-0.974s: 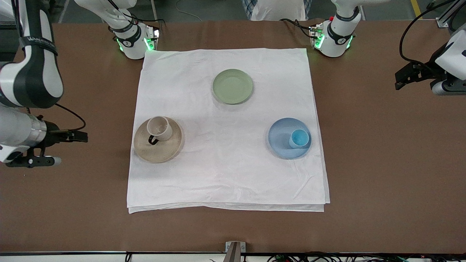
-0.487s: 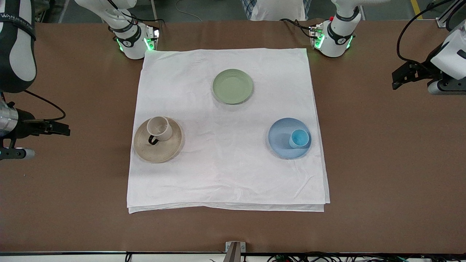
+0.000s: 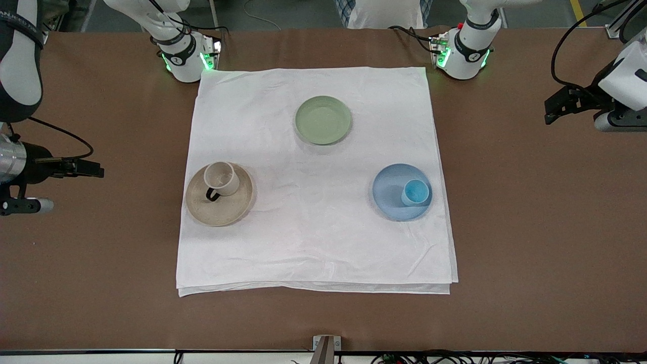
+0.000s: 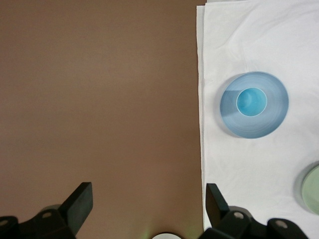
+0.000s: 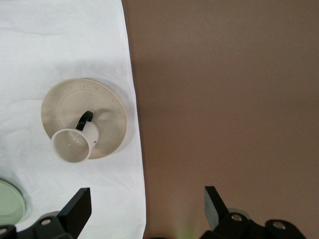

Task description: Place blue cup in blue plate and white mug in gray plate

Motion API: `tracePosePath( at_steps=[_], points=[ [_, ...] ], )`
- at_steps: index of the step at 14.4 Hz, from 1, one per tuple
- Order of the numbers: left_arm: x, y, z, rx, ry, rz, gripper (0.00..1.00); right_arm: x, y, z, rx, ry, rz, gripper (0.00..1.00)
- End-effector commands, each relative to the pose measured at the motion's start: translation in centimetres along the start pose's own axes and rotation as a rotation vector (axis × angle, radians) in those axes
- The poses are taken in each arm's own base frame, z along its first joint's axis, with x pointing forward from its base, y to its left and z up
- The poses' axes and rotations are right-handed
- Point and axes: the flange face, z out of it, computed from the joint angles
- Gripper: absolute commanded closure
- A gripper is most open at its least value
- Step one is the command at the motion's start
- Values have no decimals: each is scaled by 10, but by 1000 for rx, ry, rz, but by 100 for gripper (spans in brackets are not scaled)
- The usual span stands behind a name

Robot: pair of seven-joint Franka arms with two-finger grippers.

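The blue cup [image 3: 416,192] stands upright in the blue plate [image 3: 390,197] on the cloth toward the left arm's end. The white mug [image 3: 221,178] stands upright on the gray plate [image 3: 225,210] toward the right arm's end. My left gripper [image 3: 552,107] is open and empty, over bare table off the cloth. My right gripper [image 3: 93,169] is open and empty, over bare table off the cloth's other edge. The left wrist view shows the cup [image 4: 251,101] in its plate [image 4: 275,112] past the gripper [image 4: 148,204]. The right wrist view shows the mug [image 5: 74,145] on its plate [image 5: 107,107] past the gripper [image 5: 147,206].
A sage-green plate [image 3: 323,120] lies on the white cloth [image 3: 313,242] farther from the front camera, between the two arm bases. Brown table [image 3: 530,227] surrounds the cloth. The green plate's edge shows in the left wrist view [image 4: 313,191] and the right wrist view [image 5: 7,201].
My right gripper has drawn away from the gray plate toward the right arm's end of the table. My left gripper has shifted slightly. Cups and plates have not moved.
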Motion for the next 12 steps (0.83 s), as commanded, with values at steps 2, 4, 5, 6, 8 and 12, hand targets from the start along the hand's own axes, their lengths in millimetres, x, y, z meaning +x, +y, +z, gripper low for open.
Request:
tracePosePath(
  at_steps=[2, 4, 5, 6, 8, 12],
  points=[
    [-9, -2, -6, -18, -2, -4, 0, -49, -2, -22, 9, 38, 1, 0],
    [-12, -5, -8, -35, -3, -6, 0, -80, -5, -24, 0, 80, -2, 0],
    [-13, -4, -7, -34, -10, -15, 0, -93, -5, -23, -1, 92, -2, 0],
    [-12, -4, -7, -35, -12, -15, 0, -106, -8, -24, -3, 96, -6, 0],
    [-10, -4, -8, -28, -9, -12, 0, -122, -8, -34, -4, 108, -6, 0],
    [-7, -6, -17, -23, 10, -6, 0, -145, -1, -54, 1, 128, 2, 0]
  ],
)
